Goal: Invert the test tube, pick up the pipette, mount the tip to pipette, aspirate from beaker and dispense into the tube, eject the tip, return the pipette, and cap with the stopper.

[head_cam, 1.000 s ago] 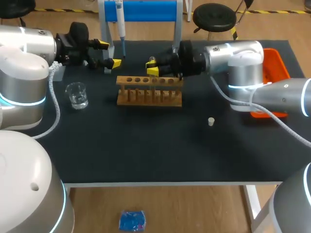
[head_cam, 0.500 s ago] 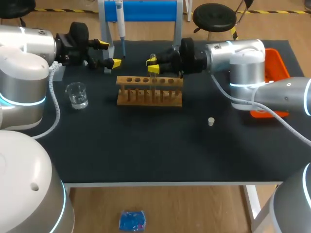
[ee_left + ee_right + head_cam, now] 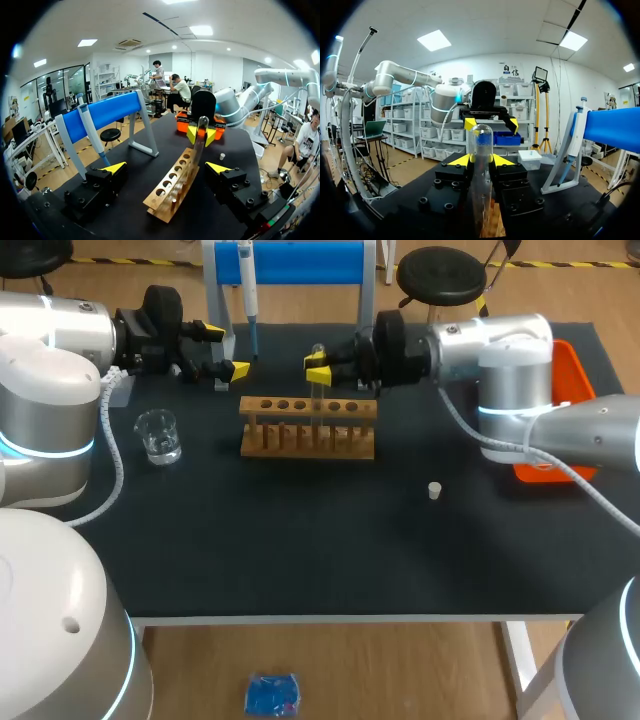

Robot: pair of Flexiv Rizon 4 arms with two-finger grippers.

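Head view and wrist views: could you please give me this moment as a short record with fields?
tube: upright, rounded end up, over the rack
right gripper: shut on the tube
left gripper: open, empty, near the stand
pipette: hanging on the stand
beaker: standing left of the rack
stopper: lying apart, right of the rack
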